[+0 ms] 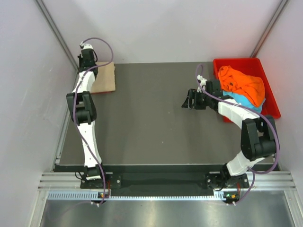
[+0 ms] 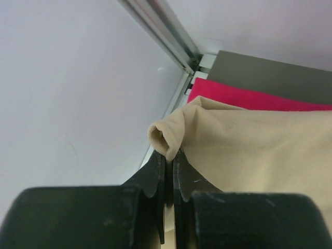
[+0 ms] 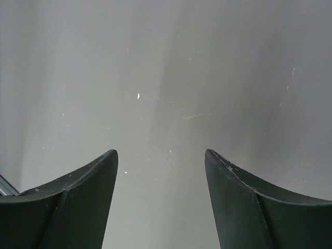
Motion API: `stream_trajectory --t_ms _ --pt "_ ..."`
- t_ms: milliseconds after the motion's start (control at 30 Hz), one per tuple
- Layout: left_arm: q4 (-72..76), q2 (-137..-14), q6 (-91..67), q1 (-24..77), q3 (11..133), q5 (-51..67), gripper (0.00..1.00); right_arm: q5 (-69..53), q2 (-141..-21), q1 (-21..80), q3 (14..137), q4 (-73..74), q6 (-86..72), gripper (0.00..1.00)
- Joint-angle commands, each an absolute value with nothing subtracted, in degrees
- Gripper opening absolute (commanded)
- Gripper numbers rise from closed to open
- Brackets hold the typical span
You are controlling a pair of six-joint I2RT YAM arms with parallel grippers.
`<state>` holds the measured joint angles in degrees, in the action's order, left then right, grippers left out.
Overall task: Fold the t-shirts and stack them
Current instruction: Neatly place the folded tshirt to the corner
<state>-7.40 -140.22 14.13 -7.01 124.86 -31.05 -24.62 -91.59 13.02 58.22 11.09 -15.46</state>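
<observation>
The beige t-shirt [image 1: 105,78] lies folded at the table's far left corner. In the left wrist view, the beige t-shirt [image 2: 259,150] lies on top of the magenta-pink t-shirt [image 2: 249,97]. My left gripper [image 1: 90,66] is shut on a rolled edge of the beige cloth, as the left wrist view [image 2: 169,155] shows. The orange t-shirt [image 1: 242,84] lies crumpled on the light blue t-shirt [image 1: 247,102] in the red tray [image 1: 236,62]. My right gripper [image 1: 191,100] is open and empty over bare table left of the tray, jaws wide apart in the right wrist view [image 3: 161,155].
White walls close in the table on the left, back and right. A metal corner rail [image 2: 161,26] runs just beyond the stacked shirts. The dark grey tabletop [image 1: 142,123] stretches between the two arms.
</observation>
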Motion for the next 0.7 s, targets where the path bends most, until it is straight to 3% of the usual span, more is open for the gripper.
stream_trajectory --t_ms 0,167,233,300,467,667 --pt "-4.5 -139.2 12.8 -8.4 128.6 -32.7 0.0 -24.2 -91.7 13.4 61.1 10.5 -14.7 0.68" --pt "-3.3 -140.7 13.6 -8.6 129.9 -33.7 0.03 -23.6 -91.8 13.4 61.3 10.8 -14.5 0.68" --pt "-1.9 -141.1 14.8 -8.6 129.7 -33.9 0.25 -23.7 -91.8 13.4 61.2 10.6 -14.4 0.69" --pt "-0.7 -140.5 15.0 -8.5 128.4 -34.4 0.39 -23.8 -91.8 13.5 61.3 10.6 -14.4 0.69" --pt "0.5 -133.4 14.9 -6.7 123.0 -34.1 0.5 -24.2 -91.5 13.4 61.1 10.5 -14.5 0.69" --pt "-6.0 -123.4 13.1 -1.3 114.5 -32.1 0.51 -24.1 -90.2 13.4 60.5 10.5 -14.3 0.69"
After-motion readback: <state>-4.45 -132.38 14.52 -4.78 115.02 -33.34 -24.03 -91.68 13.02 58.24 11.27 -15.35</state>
